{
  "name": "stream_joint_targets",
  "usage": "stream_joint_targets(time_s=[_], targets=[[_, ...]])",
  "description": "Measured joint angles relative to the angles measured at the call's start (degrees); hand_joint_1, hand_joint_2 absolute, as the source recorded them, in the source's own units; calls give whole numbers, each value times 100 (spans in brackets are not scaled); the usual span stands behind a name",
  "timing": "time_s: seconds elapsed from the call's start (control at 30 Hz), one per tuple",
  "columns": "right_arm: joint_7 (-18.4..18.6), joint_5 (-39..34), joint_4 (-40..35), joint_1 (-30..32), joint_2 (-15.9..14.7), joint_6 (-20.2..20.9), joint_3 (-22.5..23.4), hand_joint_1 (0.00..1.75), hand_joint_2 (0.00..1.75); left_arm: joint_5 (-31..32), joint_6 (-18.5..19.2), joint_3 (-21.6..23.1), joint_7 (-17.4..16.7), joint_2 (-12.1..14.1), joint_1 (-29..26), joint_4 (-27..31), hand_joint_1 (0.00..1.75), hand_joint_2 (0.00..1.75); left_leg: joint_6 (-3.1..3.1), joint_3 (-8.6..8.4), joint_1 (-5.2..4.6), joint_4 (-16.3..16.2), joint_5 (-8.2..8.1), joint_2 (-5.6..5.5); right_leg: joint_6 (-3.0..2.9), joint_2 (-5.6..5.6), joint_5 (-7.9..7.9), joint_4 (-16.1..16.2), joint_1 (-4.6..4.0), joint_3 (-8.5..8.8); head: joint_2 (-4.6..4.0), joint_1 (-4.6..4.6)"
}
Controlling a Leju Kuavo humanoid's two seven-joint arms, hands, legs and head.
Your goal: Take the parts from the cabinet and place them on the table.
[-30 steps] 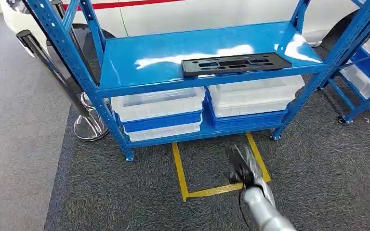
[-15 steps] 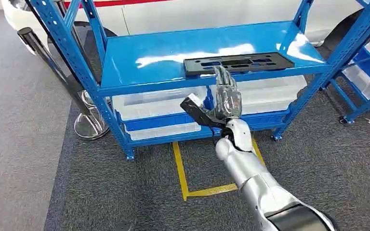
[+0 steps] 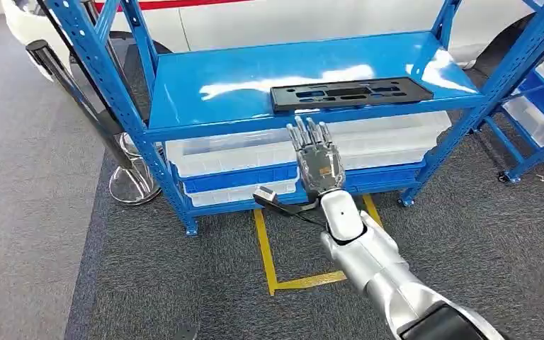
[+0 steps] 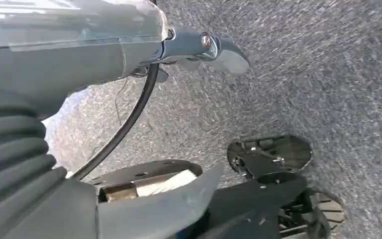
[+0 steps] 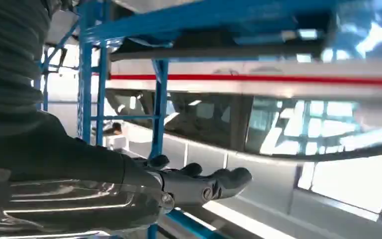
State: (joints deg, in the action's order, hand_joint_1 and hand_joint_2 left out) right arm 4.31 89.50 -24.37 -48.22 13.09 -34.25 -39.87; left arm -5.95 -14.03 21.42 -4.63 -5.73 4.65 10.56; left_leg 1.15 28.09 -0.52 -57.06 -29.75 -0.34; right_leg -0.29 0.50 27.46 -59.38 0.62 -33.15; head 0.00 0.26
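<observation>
- The blue steel shelving cabinet (image 3: 184,95) bears no readable writing; its top shelf lies mostly bare.
- The flat black slotted plastic part (image 3: 350,93) lies along that shelf's front edge.
- The right hand (image 3: 317,161) hovers below that edge, fingers straight and apart, holding nothing.
- The left hand (image 4: 199,47) hangs over carpet; its grasp cannot be told.

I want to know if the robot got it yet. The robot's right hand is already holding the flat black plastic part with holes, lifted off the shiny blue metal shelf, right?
Not quite. In the head view, the flat black plastic part with holes lies on the shiny blue metal shelf. The right hand is below the shelf's front edge, fingers spread, holding nothing.
</observation>
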Motion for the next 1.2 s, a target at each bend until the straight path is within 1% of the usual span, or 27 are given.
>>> stream_joint_targets(time_s=[0.1,0.2,0.37,0.5,0.57,0.63,0.7,0.73,0.8,0.87,0.9,0.93,0.97,1.03,1.07,1.1,1.13,1.17,1.2], targets=[[170,-28,197,-35,-225,137,-164,0,175,-2,0,4,20,0,-4,-2,0,0,0,3,0,-4,0,-3,0,-5,0,0,1,0,0,0],[389,-85,343,-72,-423,233,-210,0,175,-2,0,11,2,0,-12,-2,0,0,0,4,0,-6,0,-3,0,-6,0,0,1,0,0,0],[387,-295,489,-124,-645,347,-212,0,175,-9,-20,17,-81,2,-62,-11,0,0,1,5,0,-6,0,-3,0,-4,0,0,1,-1,0,0],[395,-389,553,-133,-710,332,-209,0,175,-37,-20,17,-92,4,-72,-13,0,0,2,5,0,-6,-1,-2,0,-5,0,0,1,-2,0,0],[402,-481,572,-134,-730,198,-192,0,175,-41,-22,17,-90,4,-72,-13,0,0,2,5,0,-6,-1,-2,0,-5,0,0,1,-2,0,0],[402,-557,575,-138,-736,-104,-131,0,175,-22,-28,17,-74,7,-71,-13,0,0,2,4,0,-6,-1,-2,0,-4,0,0,1,-2,0,0],[400,-557,572,-159,-736,-305,-94,0,175,-11,-33,17,-63,7,-67,-13,0,0,2,4,0,-6,-1,-2,0,-4,0,0,1,-1,0,0],[398,-553,572,-167,-736,-363,-78,0,175,-11,-33,17,-63,11,-66,-13,0,0,15,19,-29,-53,-15,-5,33,-3,-22,22,23,1,0,0],[363,-479,562,-173,-736,-461,-72,0,175,2,-31,20,-46,24,-66,-13,0,0,33,38,-32,-64,-10,-7,44,-8,-28,18,22,-10,0,-2],[268,-363,456,-171,-725,-508,-70,0,175,59,-31,35,-31,24,-64,-13,0,0,49,45,-35,-43,-4,-5,72,-4,-45,47,24,-10,0,-2],[236,-315,393,-175,-699,-518,-70,0,175,70,-31,39,-26,24,-52,-13,0,0,104,5,-6,68,39,1,101,0,-56,79,2,26,0,-2],[223,-282,339,-166,-682,-525,-70,0,175,87,-33,46,-26,17,-56,-13,0,0,135,-83,56,175,99,35,107,-14,-5,31,-2,7,0,2],[196,-245,321,-181,-671,-553,-70,0,175,107,-33,50,-20,20,-43,-13,0,0,172,-111,61,234,120,30,112,-16,112,-202,-19,-109,0,15],[157,-179,279,-143,-629,-560,-70,0,175,114,-33,61,-20,17,-26,-13,0,0,188,-117,64,230,109,35,138,-16,449,-1123,5,-619,0,20],[153,-175,269,-101,-616,-560,-70,0,175,116,-33,76,-18,15,-29,-13,0,0,187,-124,64,222,89,30,155,-18,531,-1502,22,-860,0,20],[151,-159,266,-65,-603,-560,-70,0,175,118,-33,92,-18,15,-36,-13,0,0,178,-142,67,212,59,13,172,-19,479,-1684,36,-1022,0,20],[140,-146,264,-41,-592,-562,-70,0,175,120,-33,96,-18,15,-47,-13,0,0,156,-179,74,200,14,-6,181,-21,285,-1566,54,-1038,0,20],[135,-133,244,-29,-579,-562,-70,0,175,122,-33,103,-18,15,-55,-13,0,0,129,-236,82,183,-41,-12,189,-23,-18,-1233,74,-931,0,20],[118,-125,234,-32,-579,-562,-70,0,175,127,-33,107,-18,15,-57,-13,0,0,101,-309,93,161,-115,-18,192,-30,-386,-718,84,-727,0,22]])
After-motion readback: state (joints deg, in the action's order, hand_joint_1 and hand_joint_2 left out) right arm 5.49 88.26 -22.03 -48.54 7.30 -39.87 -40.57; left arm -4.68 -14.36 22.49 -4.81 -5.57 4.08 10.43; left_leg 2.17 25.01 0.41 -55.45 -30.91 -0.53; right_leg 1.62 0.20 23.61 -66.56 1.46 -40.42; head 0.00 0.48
